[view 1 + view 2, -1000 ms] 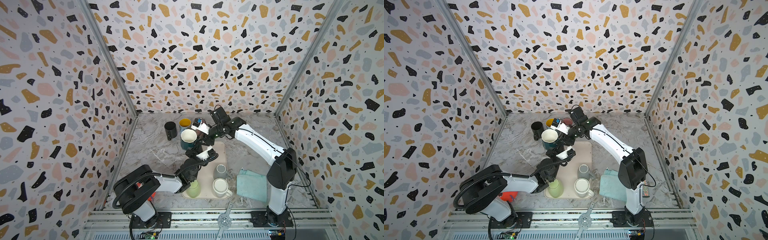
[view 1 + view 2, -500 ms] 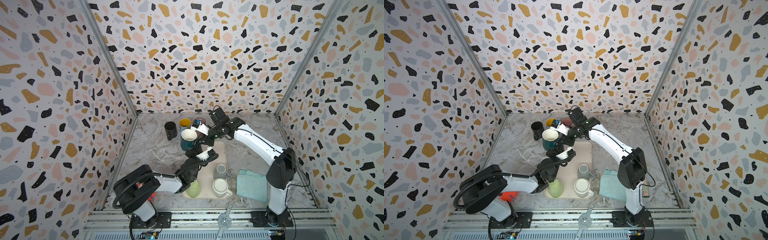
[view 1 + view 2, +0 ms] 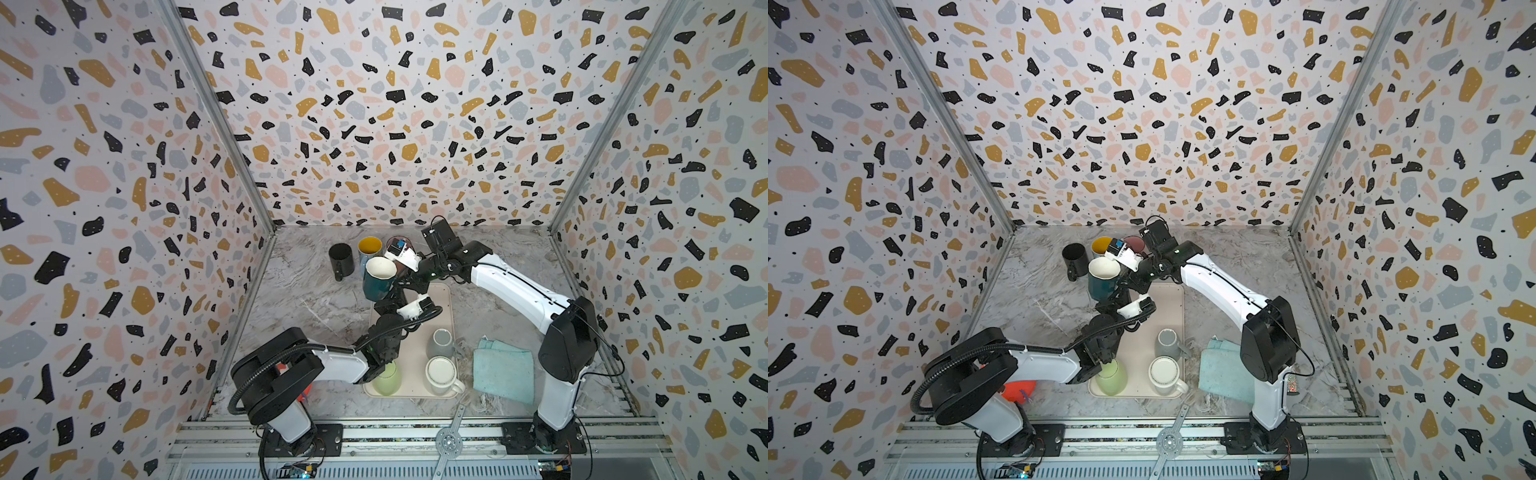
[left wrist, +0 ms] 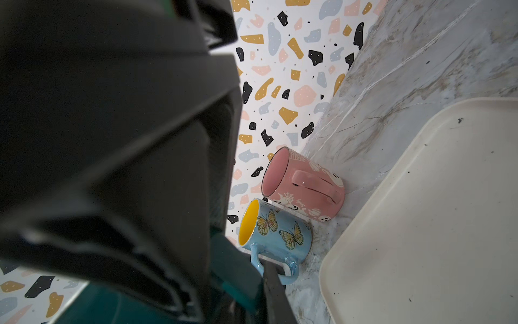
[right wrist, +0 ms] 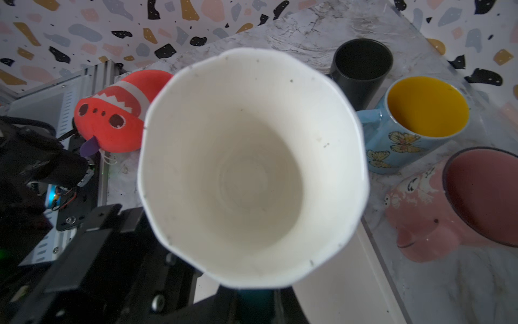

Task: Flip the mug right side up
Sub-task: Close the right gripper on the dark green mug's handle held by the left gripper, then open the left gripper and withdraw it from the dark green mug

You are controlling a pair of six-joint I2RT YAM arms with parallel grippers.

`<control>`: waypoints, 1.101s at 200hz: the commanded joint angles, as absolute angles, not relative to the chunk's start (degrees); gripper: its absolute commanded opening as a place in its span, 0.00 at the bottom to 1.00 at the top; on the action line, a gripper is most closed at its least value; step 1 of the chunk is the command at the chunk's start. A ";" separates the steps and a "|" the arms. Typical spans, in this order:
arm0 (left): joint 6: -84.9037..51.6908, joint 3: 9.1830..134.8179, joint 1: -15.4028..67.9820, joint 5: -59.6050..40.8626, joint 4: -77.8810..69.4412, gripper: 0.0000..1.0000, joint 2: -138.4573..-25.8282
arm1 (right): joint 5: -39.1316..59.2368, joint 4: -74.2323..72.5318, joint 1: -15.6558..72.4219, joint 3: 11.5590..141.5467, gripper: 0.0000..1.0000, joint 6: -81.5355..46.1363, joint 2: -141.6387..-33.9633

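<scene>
Red plush toy (image 5: 112, 117) shows its face past mug (image 5: 252, 168), right wrist only.

Top views look down from the front; wrist views (close) share the butterfly mug (image 4: 280, 232).

The teal mug (image 5: 252, 168) had a smooth, faintly speckled white glaze inside. The butterfly mug (image 4: 283, 232) and pink mug (image 4: 305, 188) shone like glazed ceramic, while the black mug (image 5: 361, 67) looked matt. The cream tray (image 4: 420, 224) seemed matt, scuffed plastic on a smooth marble-patterned tabletop (image 4: 406, 70). The red toy (image 5: 112, 117) was plush.
</scene>
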State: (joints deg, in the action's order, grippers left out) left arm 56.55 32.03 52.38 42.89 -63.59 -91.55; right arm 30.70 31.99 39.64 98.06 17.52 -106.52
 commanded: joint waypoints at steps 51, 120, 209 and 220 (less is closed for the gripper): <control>54.45 35.33 52.73 46.21 -69.05 0.26 -86.55 | 24.01 23.70 38.87 97.73 0.00 10.93 -103.91; 51.32 36.22 52.71 46.88 -65.74 0.28 -82.34 | 18.75 22.02 36.31 97.27 0.00 5.78 -103.50; 26.58 46.04 49.50 42.15 -40.84 0.42 -72.21 | 9.67 22.52 35.17 94.03 0.00 2.42 -99.69; 22.07 47.27 47.37 39.28 -37.49 0.43 -70.87 | 9.20 22.07 34.66 93.53 0.00 1.72 -99.08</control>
